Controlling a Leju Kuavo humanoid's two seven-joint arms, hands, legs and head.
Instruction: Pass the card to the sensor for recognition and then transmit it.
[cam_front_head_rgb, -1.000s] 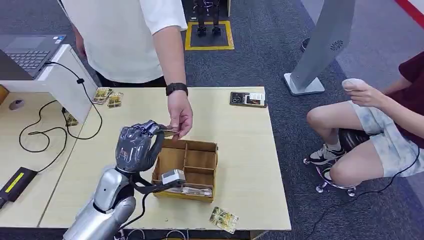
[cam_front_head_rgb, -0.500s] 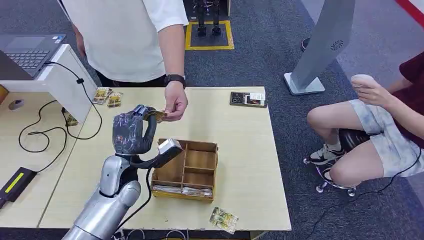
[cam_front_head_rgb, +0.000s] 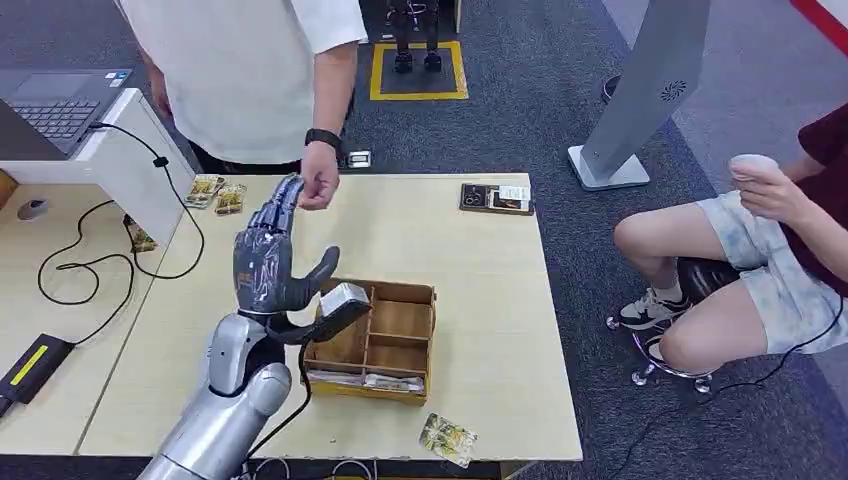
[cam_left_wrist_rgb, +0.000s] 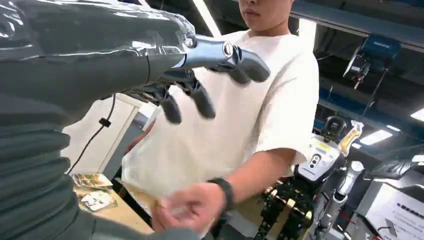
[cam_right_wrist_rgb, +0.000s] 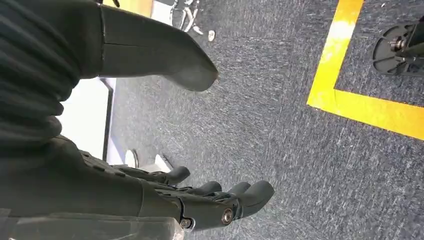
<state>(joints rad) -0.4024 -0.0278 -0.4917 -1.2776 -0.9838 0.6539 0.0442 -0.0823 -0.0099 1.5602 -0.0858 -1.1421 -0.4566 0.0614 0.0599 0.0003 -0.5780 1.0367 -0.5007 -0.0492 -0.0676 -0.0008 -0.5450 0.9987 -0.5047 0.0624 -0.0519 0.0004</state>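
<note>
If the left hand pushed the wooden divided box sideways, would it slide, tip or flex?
The wooden divided box would probably slide rather than tip: it is low, wide and sits flat on the table. Its walls look rigid, so flexing seems unlikely. It looks fairly light, holding only flat packets.

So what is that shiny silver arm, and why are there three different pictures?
It is a robot's arm. One picture comes from a camera up on the robot, looking down. There its left hand is raised over a table, fingers spread, holding nothing. A person's hand is just beyond it. On the table sit a wooden box with compartments, some small packets and a dark card. The other two pictures come from cameras at the robot's wrists. One looks past the left hand at the person's white shirt. The other shows the right hand hanging over grey carpet, also empty.
</note>
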